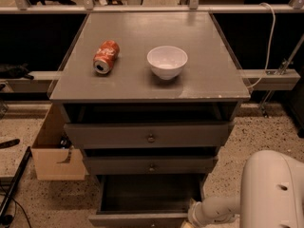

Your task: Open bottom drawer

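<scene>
Bottom drawer (137, 219): lowermost of grey cabinet (71, 91), drawn well out, dark interior exposed; judged largely open. Gripper (188, 222): low at right end of drawer front, mostly cut off by view's lower edge, presumably there for pulling; spread, not pinching. Surface: soda can (105, 57) lying sideways, white bowl (167, 62) upright beside it.

Grey bottom drawer (137, 219), orange can (105, 57), white bowl (167, 62), speckled floor (249, 137); pale hand (186, 223) at the drawer's front.
</scene>
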`<state>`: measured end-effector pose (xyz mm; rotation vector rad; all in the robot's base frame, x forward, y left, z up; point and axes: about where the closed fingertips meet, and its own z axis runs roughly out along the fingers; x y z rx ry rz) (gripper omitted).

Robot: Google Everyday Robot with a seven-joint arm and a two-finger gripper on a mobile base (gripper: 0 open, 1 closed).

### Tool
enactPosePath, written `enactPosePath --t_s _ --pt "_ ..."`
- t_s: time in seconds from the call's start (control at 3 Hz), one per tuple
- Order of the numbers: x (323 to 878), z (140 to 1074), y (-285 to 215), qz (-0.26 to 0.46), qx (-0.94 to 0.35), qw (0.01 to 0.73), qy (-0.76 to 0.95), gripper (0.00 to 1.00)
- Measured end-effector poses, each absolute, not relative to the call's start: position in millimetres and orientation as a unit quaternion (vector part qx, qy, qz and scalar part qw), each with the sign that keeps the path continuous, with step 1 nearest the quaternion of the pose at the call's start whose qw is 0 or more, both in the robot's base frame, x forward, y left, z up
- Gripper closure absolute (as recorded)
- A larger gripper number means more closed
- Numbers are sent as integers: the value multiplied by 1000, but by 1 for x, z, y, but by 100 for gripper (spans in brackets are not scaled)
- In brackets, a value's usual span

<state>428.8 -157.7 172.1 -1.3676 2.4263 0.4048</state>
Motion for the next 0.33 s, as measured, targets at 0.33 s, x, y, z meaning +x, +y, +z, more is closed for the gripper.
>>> enactPosePath --t_s 0.33 --pt "429 172 -158 142 -479 163 851 0"
